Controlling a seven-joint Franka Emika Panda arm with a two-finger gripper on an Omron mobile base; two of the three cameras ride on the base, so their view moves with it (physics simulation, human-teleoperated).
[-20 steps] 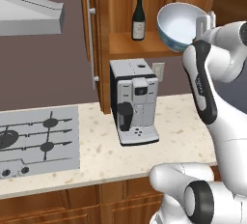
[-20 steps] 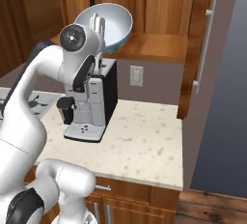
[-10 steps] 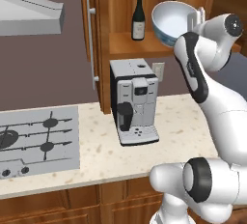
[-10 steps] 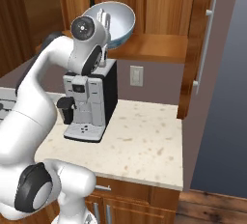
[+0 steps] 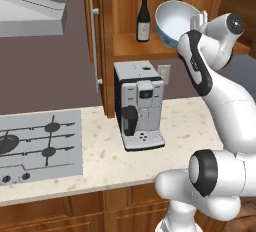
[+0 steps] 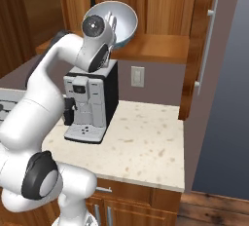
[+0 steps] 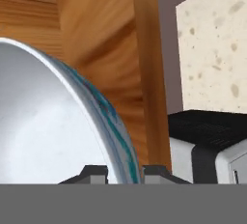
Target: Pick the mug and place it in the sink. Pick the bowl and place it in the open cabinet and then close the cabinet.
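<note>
We judge the bowl step underway: our pincer [image 7: 124, 174] pinches the rim of the one wide white porcelain bowl with blue patterning [image 5: 175, 22], tilted in the air above the black-and-silver coffee machine [image 5: 139, 104] on the speckled table [image 6: 146, 144]. Placing it on the shelf of the tall brown wooden cabinet [image 6: 155, 47], beside one dark bottle [image 5: 144, 16], and closing both doors remain.

The left base view looks forward and down from behind the arm, which rises at 4 o'clock. The right base view faces the same way, with the arm at 8 o'clock. Both share the coffee machine [image 5: 139, 105] [image 6: 89, 105], the speckled surface [image 5: 100, 153] [image 6: 143, 147] and the cabinet [image 5: 150, 16] [image 6: 160, 20] shelf. The hand view sits very close against the bowl [image 7: 53, 121] rim, its wood at 12 o'clock.
</note>
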